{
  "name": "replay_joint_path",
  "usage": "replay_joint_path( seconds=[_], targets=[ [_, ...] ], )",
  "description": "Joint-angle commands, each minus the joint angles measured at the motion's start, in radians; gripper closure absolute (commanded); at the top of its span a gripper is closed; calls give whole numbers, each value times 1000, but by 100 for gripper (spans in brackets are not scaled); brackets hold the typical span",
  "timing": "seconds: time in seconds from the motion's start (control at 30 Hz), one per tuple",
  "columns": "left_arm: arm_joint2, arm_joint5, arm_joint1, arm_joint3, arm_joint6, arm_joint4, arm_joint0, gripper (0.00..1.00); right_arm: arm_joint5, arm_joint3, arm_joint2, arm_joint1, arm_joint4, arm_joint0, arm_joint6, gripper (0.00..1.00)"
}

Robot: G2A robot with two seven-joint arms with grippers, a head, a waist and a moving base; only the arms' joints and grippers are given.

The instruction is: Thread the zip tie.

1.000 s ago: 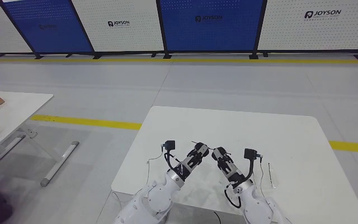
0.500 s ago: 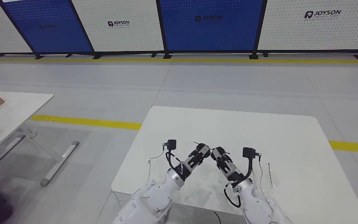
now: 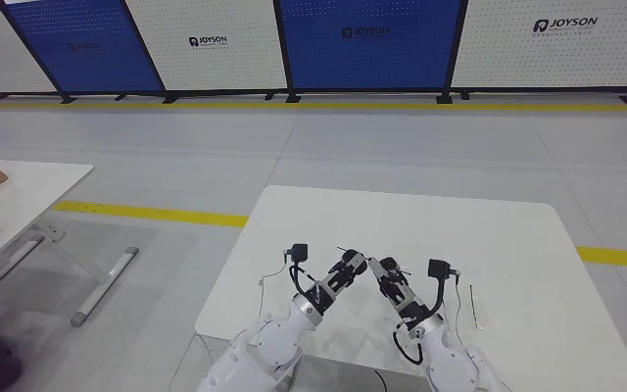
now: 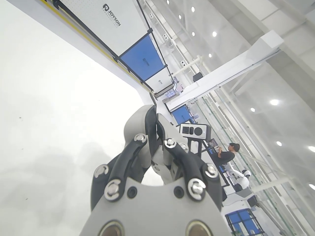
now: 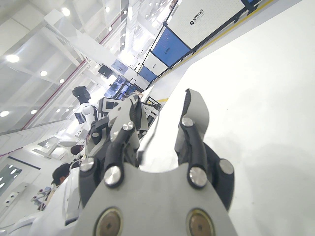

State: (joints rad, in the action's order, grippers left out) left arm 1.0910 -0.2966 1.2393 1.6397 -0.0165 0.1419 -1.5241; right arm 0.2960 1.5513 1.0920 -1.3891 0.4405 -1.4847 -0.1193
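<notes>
Change: the two grippers, almost tip to tip half a second ago, are still so, but the right one has opened.
Left gripper point(image 3: 350, 262): jaws closed on a thin sliver, probably the zip tie point(image 3: 339, 249), held above the worktop point(image 3: 411, 211).
Right gripper point(image 3: 385, 266): jaws open, a thin strip between them.
Meaning: judging by this, threading has not begun.

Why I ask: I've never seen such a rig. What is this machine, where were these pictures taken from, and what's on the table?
This is a robot with two arms, each ending in a two-fingered gripper. One picture looks down on the white table; the other two come from cameras on the wrists. The left gripper is shut; whether it pinches anything is too fine to see. The right gripper is open. A thin strip, probably a zip tie, lies beside the right arm.
</notes>
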Motion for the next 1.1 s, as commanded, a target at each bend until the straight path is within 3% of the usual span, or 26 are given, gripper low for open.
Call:
replay_joint_path(
  seconds=[0.0,0.1,0.37,0.53,0.63,1.07],
  targets=[
    [0,1,0,-2,1,-3,1,100,5,1,0,1,-1,-3,1,63],
    [0,3,1,-4,7,-6,2,100,18,3,2,2,-7,-12,8,64],
    [-8,9,4,-5,18,-7,6,100,34,1,12,6,-23,-25,22,81],
    [-12,12,5,-2,21,2,6,100,36,7,15,8,-26,-26,20,86],
    [-13,13,5,-1,23,5,5,100,35,7,17,9,-28,-24,16,100],
    [-17,13,6,4,18,4,4,100,22,11,16,13,-22,-19,10,100]
  ],
)
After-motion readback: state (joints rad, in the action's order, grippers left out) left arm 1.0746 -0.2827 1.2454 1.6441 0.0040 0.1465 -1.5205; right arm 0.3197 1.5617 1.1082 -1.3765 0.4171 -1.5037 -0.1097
